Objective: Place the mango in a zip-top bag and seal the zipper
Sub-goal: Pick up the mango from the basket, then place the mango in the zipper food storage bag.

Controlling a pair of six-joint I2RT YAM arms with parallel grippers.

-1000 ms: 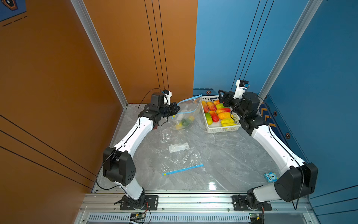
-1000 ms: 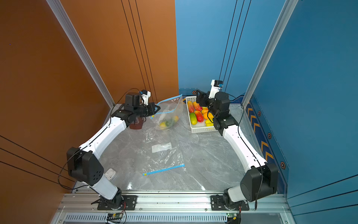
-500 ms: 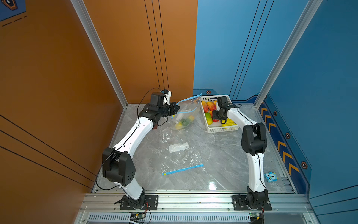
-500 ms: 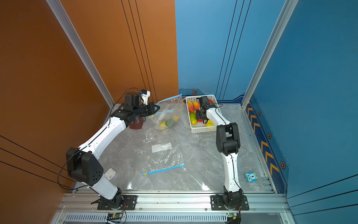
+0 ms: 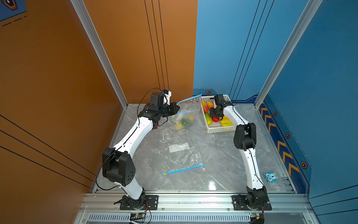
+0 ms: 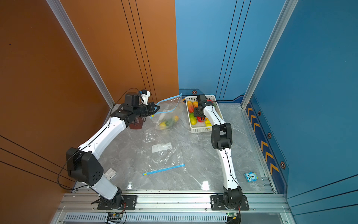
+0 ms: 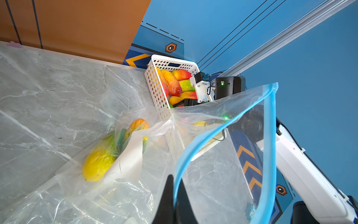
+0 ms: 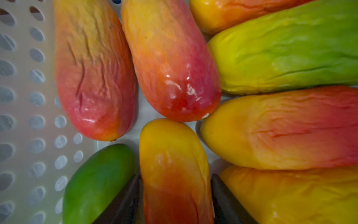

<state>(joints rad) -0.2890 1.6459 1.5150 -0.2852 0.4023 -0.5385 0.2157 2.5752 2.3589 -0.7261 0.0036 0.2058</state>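
A yellow-and-red mango [image 8: 172,155] lies in the white basket [image 8: 36,124] among other mangoes [image 8: 170,58], at the back of the surface [image 5: 222,159]. My right hand [image 8: 175,175] reaches down over it, partly open, both fingers against the mango's sides. My left hand [image 7: 175,180] is pinched tight on the blue zip edge of a clear bag [image 7: 213,174], holding its mouth open beside the basket. A yellow-green fruit [image 7: 98,161] sits inside. A second bag [image 5: 182,161] lies flat nearer me.
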